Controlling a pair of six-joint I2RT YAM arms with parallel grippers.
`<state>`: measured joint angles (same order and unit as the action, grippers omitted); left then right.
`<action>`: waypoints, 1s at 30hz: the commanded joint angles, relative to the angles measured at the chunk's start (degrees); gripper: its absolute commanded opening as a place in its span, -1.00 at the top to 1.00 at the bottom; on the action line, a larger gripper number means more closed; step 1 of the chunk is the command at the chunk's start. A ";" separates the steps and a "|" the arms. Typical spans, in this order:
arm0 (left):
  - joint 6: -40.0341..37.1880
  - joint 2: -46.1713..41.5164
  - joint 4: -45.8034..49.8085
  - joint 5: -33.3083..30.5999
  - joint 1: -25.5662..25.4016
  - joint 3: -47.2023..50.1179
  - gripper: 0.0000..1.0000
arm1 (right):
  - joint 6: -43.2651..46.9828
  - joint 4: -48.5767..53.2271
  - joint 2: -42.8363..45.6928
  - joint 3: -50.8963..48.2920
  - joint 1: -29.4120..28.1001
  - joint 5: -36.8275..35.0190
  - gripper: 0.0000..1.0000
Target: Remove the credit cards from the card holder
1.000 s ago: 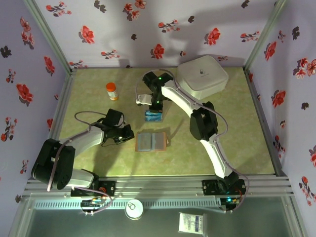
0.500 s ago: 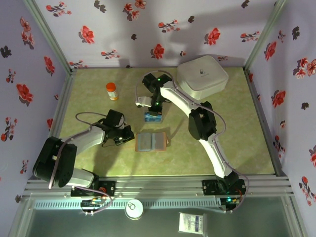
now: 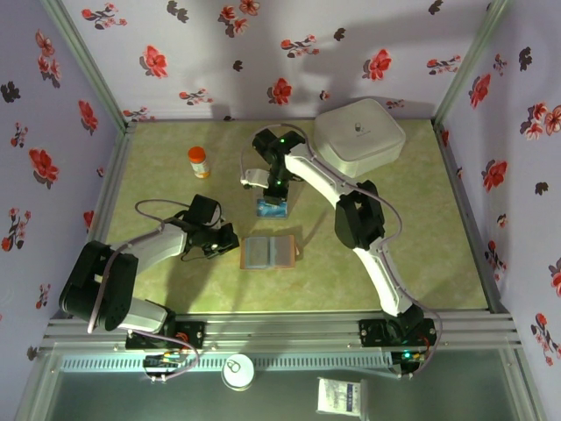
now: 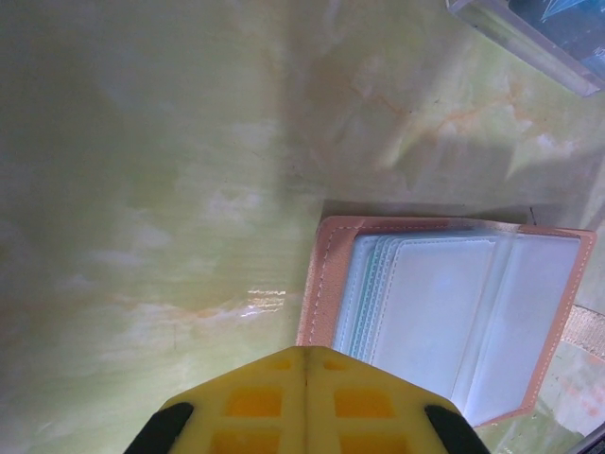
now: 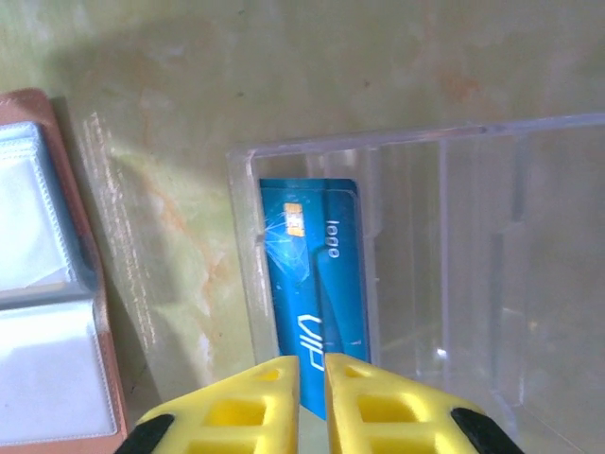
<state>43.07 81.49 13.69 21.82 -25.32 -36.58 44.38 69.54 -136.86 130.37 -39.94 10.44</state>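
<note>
The right gripper (image 5: 312,364) has been shifting slightly since a second ago, its fingers sitting nearly together on nothing; blue credit cards (image 5: 317,284) are lying in the clear tray (image 5: 444,132) just ahead of its tips. The left gripper (image 4: 304,355) is resting pressed closed, the open card holder (image 4: 444,322) lying just ahead and right of it

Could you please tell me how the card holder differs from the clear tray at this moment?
The card holder is brown-edged and lies open flat; the clear tray is rigid, see-through plastic with upright walls. The card holder shows pale sleeves; the clear tray holds a blue card. Both rest on the green table.
</note>
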 commanded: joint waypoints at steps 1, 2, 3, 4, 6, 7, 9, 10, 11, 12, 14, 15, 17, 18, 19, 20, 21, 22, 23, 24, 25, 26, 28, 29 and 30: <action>-0.81 -0.01 -0.52 1.35 0.44 0.11 0.96 | -3.26 -3.20 5.32 -2.59 0.40 -2.41 0.85; -0.71 -0.18 -0.42 1.38 0.50 0.10 0.96 | -3.74 -4.10 5.88 -3.57 0.44 -2.69 0.92; -0.66 -0.32 -0.35 1.34 0.46 0.11 0.96 | -4.15 -4.80 6.22 -4.29 0.45 -2.85 0.96; -0.66 -0.52 -0.34 1.46 0.46 0.22 0.96 | -4.68 -5.68 6.50 -5.01 0.48 -3.04 0.99; -0.54 -0.80 -0.17 1.42 0.46 0.27 0.96 | -5.34 -7.16 6.86 -6.31 0.48 -3.32 1.00; -0.55 -0.97 -0.08 1.48 0.48 0.27 0.96 | -5.57 -7.80 6.79 -6.78 0.48 -3.45 1.00; -0.52 -1.24 -0.03 1.50 0.49 0.28 0.96 | -5.97 -9.04 6.50 -7.57 0.46 -3.74 1.00; -0.44 -1.21 0.00 1.51 0.50 0.36 0.96 | -6.11 -9.59 6.43 -8.00 0.48 -3.76 1.00; -0.44 -1.25 0.01 1.50 0.48 0.37 0.96 | -6.10 -10.13 6.16 -8.47 0.48 -3.76 1.00; -0.45 -1.25 0.02 1.52 0.45 0.38 0.96 | -6.10 -10.52 6.01 -8.65 0.48 -3.76 1.00; -0.48 -1.25 0.02 1.63 0.45 0.30 0.96 | -6.19 -10.74 5.32 -8.73 0.48 -3.67 1.00; -0.47 -1.25 0.00 1.64 0.50 0.29 0.96 | -6.30 -10.76 5.08 -8.74 0.48 -3.75 1.00; -0.46 -1.16 0.02 1.62 0.52 0.25 0.96 | -6.32 -10.78 4.56 -8.81 0.48 -3.76 1.00; -0.45 -1.08 0.04 1.63 0.50 0.20 0.96 | -6.35 -10.82 4.28 -8.88 0.48 -3.71 1.00; -0.54 -1.00 0.03 1.64 0.48 0.24 0.96 | -6.37 -10.90 4.06 -9.05 0.48 -3.73 1.00; -0.57 -0.94 -0.03 1.64 0.47 0.26 0.96 | -6.40 -10.98 3.97 -9.12 0.48 -3.69 1.00; -0.58 -0.96 -0.02 1.56 0.53 0.23 0.96 | -6.41 -11.18 3.88 -9.47 0.48 -3.67 1.00; -0.58 -0.83 0.01 1.59 0.43 0.19 0.96 | -6.41 -11.43 3.78 -9.79 0.48 -3.67 1.00; -0.62 -0.81 0.02 1.63 0.49 0.23 0.96 | -6.41 -11.61 3.70 -9.94 0.48 -3.67 1.00; -0.63 -0.72 0.02 1.60 0.50 0.32 0.96 | -6.41 -11.75 3.54 -10.16 0.48 -3.60 1.00; -0.64 -0.66 0.02 1.57 0.45 0.28 0.96 | -6.33 -11.79 3.37 -10.25 0.48 -3.52 1.00; -0.66 -0.63 -0.06 1.62 0.51 0.32 0.96 | -6.32 -11.88 3.22 -10.38 0.48 -3.41 1.00; -0.62 -0.47 -0.09 1.57 0.50 0.28 0.96 | -6.38 -11.96 2.85 -10.58 0.48 -3.30 1.00; -0.63 -0.39 -0.14 1.60 0.51 0.34 0.96 | -6.38 -11.94 2.66 -10.67 0.48 -3.19 1.00; -0.76 -0.35 -0.19 1.64 0.45 0.24 0.96 | -6.41 -11.86 2.43 -10.79 0.48 -3.14 1.00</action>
<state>43.07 81.36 13.72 22.74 -25.32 -36.58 38.72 57.71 -132.35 120.20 -39.83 7.44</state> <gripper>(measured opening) 0.038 0.050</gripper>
